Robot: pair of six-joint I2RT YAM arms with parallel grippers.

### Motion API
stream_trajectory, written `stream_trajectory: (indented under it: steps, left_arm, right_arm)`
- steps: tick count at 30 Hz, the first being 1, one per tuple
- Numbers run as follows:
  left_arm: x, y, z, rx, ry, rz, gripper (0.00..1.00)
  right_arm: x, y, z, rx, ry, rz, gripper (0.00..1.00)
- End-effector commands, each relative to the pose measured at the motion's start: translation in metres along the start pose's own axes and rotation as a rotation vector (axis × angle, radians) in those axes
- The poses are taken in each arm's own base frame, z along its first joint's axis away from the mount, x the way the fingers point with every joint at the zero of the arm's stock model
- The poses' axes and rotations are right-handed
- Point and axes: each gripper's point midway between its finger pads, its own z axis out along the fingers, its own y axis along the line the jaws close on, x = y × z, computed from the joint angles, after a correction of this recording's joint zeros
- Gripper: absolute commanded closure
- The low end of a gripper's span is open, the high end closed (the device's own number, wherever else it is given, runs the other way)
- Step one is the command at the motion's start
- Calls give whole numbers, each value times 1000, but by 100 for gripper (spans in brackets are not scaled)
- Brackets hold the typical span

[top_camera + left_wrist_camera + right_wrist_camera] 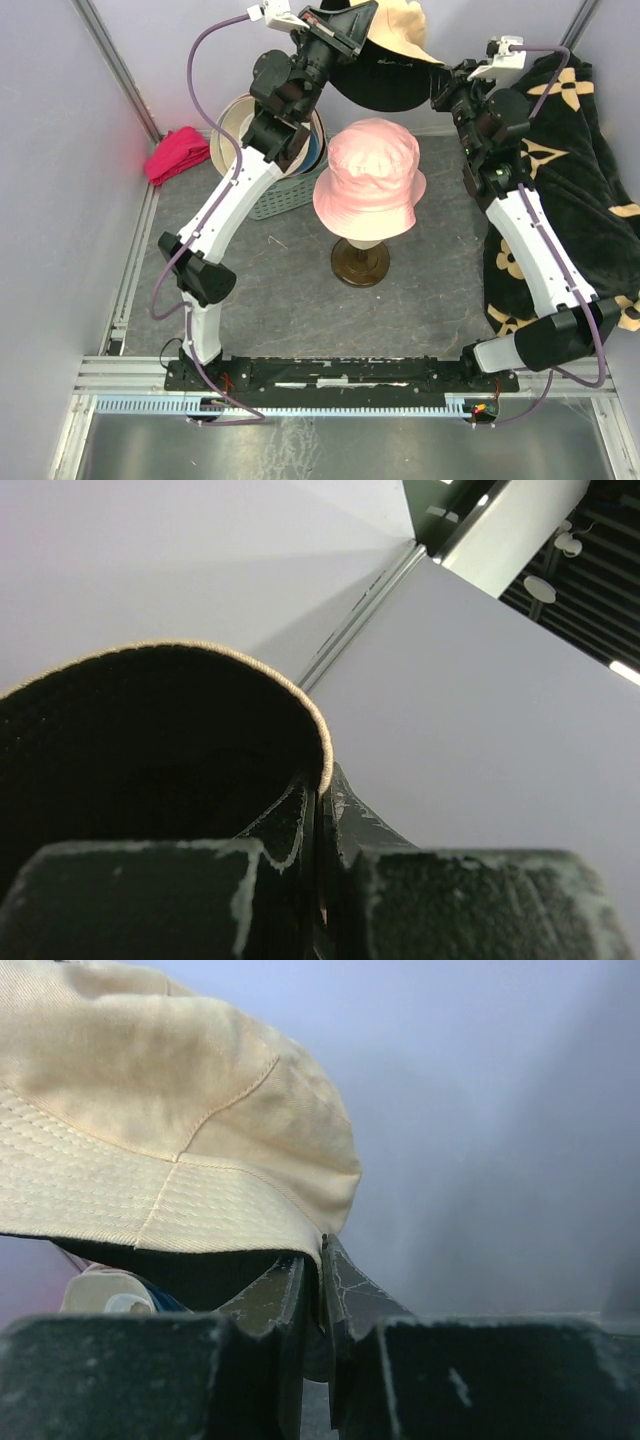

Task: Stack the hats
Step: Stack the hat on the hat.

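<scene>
While aloft, tan hat (405,25) brim tight in left hand (322,790) and right hand (322,1260).

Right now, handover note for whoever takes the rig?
Left gripper: shut on the tan hat brim.
Right gripper: shut on the same brim, other side.
Tan hat is held aloft, not yet on the pink hat.
Done: pink hat sits on the stand.
Left: lower tan hat over pink, then add the hats from the basket.
</scene>
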Motion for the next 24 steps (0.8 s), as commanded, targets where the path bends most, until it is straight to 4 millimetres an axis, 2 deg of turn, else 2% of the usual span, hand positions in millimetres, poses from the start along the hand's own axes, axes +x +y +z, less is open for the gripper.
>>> stream_trajectory:
  steps: [1,9,24]
  left_arm:
    - [-58,-65,-25,134,-75,10,97]
    - [-47,-77,-46,178,-4,21,97]
    - [-50,-102,-93,218,53,83,97]
  right_arm:
    - [-10,-25,-16,99,-32,-47,84]
    - [-5,-31,-32,122,-26,-61,84]
    - [-11,-39,-58,154,-42,-94,84]
